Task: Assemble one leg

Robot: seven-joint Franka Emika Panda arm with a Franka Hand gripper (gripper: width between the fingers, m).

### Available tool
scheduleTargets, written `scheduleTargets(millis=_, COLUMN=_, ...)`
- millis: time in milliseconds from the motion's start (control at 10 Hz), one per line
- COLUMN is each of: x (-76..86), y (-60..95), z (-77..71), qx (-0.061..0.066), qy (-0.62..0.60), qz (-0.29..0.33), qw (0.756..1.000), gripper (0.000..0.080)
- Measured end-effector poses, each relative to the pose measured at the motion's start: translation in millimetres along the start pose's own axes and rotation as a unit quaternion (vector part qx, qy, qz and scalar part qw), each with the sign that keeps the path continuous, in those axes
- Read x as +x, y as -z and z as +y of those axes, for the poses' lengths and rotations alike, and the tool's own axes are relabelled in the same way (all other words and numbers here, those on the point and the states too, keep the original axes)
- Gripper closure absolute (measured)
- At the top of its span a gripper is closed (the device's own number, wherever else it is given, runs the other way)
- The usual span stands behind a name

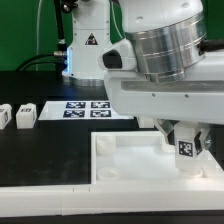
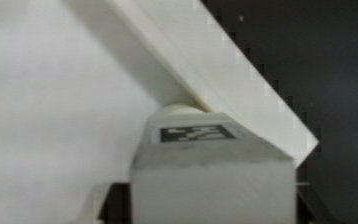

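My gripper (image 1: 184, 146) is shut on a leg (image 1: 185, 149), a small white block with a black-and-white tag, and holds it at the near right corner of the large white tray-like piece (image 1: 120, 160), just inside the raised rim. In the wrist view the leg (image 2: 201, 165) fills the space between my dark fingers (image 2: 123, 203), and its tagged end meets the tray piece's slanting rim (image 2: 211, 70) at a round corner socket. Two more legs (image 1: 25, 114) stand on the black table at the exterior view's left.
The marker board (image 1: 88, 108) lies on the table behind the tray piece. The robot's white base (image 1: 85, 45) and cables stand at the back. The tray piece's front rim (image 1: 60, 195) runs along the near edge.
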State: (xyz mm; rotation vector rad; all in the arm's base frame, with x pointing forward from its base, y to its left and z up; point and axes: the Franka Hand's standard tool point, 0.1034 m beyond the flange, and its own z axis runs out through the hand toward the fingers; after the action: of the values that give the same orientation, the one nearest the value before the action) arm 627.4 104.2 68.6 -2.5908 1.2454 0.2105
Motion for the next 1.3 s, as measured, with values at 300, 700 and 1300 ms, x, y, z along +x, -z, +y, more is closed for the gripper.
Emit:
scheduleTargets(millis=300, x=2.0, y=-0.4, z=0.4, qx=0.025, qy=-0.238, qz=-0.023, qw=0.971, gripper=0.0505)
scheduleTargets(millis=700, x=-0.4, y=-1.2, z=0.8, qx=0.032, qy=-0.212, qz=-0.036, qw=0.976, gripper=0.0284)
scheduleTargets(millis=1300, x=-11.3, y=5.1, z=-4.5, qx=0.01, qy=0.175, qz=-0.006, qw=0.984, gripper=0.0151)
